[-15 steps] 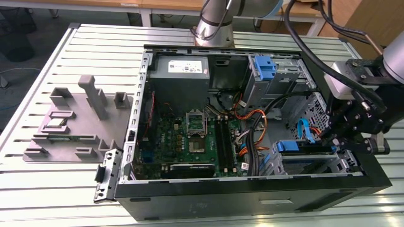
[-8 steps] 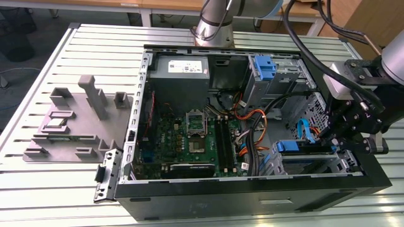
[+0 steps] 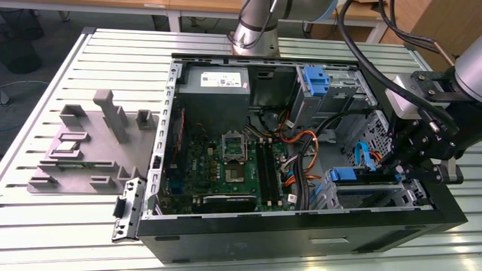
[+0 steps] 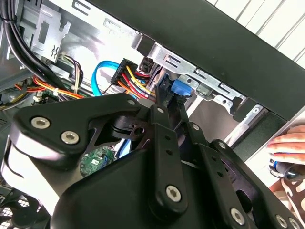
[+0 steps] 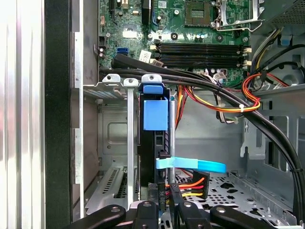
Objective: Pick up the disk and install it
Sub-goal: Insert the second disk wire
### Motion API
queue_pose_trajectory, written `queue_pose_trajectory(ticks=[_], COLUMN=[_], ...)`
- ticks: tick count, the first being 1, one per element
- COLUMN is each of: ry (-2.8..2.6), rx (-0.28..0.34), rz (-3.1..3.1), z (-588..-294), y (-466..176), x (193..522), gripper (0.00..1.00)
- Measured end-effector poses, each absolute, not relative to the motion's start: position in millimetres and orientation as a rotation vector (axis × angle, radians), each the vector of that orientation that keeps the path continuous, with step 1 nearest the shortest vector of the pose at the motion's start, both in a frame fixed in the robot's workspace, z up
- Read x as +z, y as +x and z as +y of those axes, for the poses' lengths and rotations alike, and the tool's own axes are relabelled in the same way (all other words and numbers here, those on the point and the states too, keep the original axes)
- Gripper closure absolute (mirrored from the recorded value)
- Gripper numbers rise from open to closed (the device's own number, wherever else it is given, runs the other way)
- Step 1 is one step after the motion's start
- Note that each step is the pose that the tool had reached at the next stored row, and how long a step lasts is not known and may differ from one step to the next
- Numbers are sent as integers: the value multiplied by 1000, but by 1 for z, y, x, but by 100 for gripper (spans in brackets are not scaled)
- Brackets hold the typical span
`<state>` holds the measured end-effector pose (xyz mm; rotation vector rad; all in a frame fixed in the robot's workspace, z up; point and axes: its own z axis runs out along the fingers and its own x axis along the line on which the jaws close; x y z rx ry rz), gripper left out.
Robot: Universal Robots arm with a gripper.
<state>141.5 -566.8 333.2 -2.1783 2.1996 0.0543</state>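
The exterior view looks down steeply from above and some way off, taking in the slatted worktop (image 3: pixel 68 226) and the whole open computer case (image 3: pixel 301 231) lying on it. The first wrist view sits close inside that case, facing along the drive cage (image 5: pixel 119 143) toward the motherboard (image 5: pixel 200 28). The second wrist view looks past the tool's (image 4: pixel 164 102) black linkage, very near, probably at the same cage. Both wrist views share the blue cable (image 5: pixel 190 165) and the coloured power wires (image 4: pixel 128 78).
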Motion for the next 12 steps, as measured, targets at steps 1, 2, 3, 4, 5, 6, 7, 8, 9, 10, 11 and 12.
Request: queue_pose_trajectory(ticks=[1, 2, 3, 4, 5, 6, 7, 8, 9, 10, 11, 12], ry=[-2178, -2178, -2178, -2178, -2178, -2178, -2178, -2178, -2178, -2178, -2178, -2178], rx=[54, 54, 54, 54, 54, 54, 54, 54, 54, 55, 55, 55], rz=[2200, 2200, 2200, 2200, 2200, 2200, 2200, 2200, 2200, 2199, 2199, 2199], z=[-567, -567, -567, -567, -567, -567, -567, -567, -567, -567, -567, -567], y=[141, 141, 141, 141, 141, 141, 141, 141, 141, 141, 141, 141], x=[333, 333, 333, 333, 333, 333, 333, 333, 333, 334, 334, 336], gripper=[76, 76, 78, 83, 83, 83, 83, 83, 83, 83, 83, 83])
